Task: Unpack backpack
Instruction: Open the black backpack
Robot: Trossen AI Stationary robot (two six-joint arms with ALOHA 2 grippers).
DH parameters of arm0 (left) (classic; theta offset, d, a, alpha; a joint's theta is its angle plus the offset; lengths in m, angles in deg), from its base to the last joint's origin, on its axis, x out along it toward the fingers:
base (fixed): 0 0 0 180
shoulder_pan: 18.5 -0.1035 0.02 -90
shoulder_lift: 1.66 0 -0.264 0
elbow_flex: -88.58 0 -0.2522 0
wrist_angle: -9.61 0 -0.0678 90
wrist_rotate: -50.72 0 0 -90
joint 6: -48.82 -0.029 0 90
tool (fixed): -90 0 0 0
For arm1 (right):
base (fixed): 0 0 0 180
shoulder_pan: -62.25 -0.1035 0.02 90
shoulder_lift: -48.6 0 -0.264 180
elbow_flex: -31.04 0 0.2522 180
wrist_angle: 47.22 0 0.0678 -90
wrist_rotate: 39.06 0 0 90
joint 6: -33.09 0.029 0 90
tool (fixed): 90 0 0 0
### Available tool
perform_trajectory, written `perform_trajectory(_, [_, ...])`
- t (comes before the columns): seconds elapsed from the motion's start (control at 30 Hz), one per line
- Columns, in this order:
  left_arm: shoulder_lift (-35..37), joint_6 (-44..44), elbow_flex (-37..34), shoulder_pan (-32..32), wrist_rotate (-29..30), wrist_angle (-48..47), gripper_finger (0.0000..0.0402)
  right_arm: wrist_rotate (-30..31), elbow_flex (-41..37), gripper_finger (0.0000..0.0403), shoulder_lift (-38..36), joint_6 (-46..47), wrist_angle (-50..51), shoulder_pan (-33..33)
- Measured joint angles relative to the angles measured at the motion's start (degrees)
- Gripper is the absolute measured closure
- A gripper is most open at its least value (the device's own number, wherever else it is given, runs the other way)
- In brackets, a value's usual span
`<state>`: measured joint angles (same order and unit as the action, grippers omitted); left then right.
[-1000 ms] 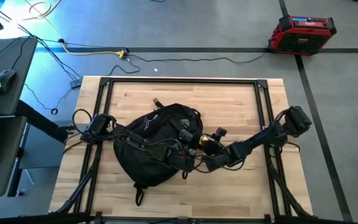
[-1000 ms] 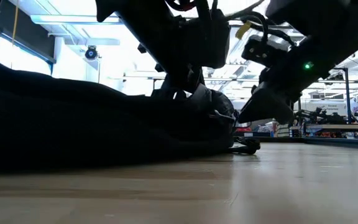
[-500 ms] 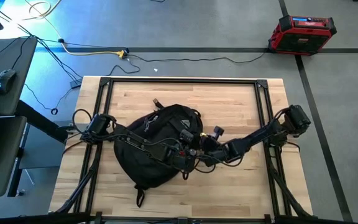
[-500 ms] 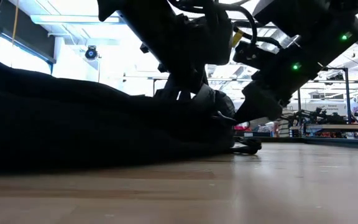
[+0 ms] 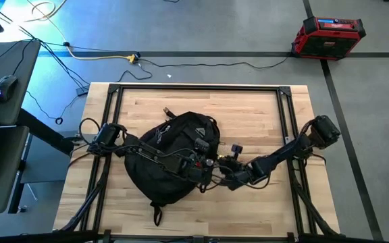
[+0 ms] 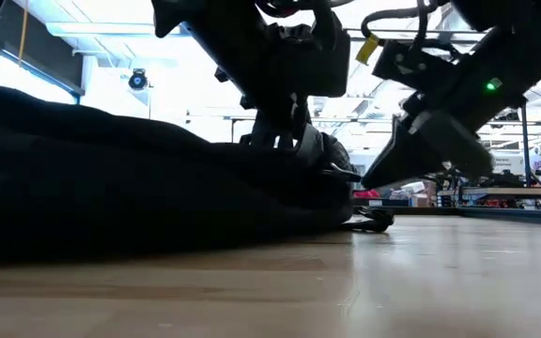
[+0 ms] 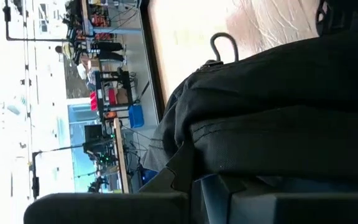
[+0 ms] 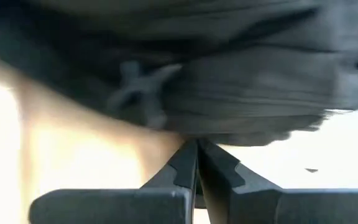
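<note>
Backpack (image 5: 171, 158) lies slumped on the tabletop (image 5: 248, 111), directly before the right tool (image 5: 223, 174), whose fingers are pressed together, apparently on nothing. Left tool (image 5: 198, 165), also together, sits on the backpack; any grip is unclear.

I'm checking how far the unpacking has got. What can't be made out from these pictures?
- Backpack contents: hidden by its own black fabric in every view.
- What the left gripper holds: arm and fabric cover it in the high view; fabric hides the fingertips in the left wrist view.
- Whether the right gripper caught anything: fingers meet below the blurred fabric in the right wrist view.
- Zipper state: too small and dark from above.
</note>
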<state>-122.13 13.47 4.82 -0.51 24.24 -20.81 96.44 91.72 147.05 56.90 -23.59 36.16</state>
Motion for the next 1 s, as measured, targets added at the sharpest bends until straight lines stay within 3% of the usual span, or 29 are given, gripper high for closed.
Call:
perform_trajectory(0.17, [0.0, -0.8, 0.0, 0.2, -0.2, -0.1, 0.0401, 4.4, 0.0, 0.0386, -2.8, 1.7, 1.8, 1.9])
perform_trajectory(0.47, [0.0, -0.9, 0.0, 0.4, -1.8, -0.1, 0.0401, 4.1, 0.0, 0.0233, -1.7, 7.3, 4.3, 4.7])
perform_trajectory(0.6, [0.0, -1.3, 0.0, 0.4, -2.1, 0.0, 0.0401, 4.7, 0.0, 0.0201, -1.7, 10.6, 5.9, 5.9])
perform_trajectory(0.8, [0.0, -1.3, 0.0, 0.4, -3.2, 0.0, 0.0401, 4.8, 0.0, 0.0232, -0.2, 9.3, 3.5, 8.1])
perform_trajectory(1.0, [0.0, -1.4, 0.0, 0.4, -3.2, 0.1, 0.0401, -1.3, 0.1, 0.0347, 2.2, 6.7, 1.7, 9.6])
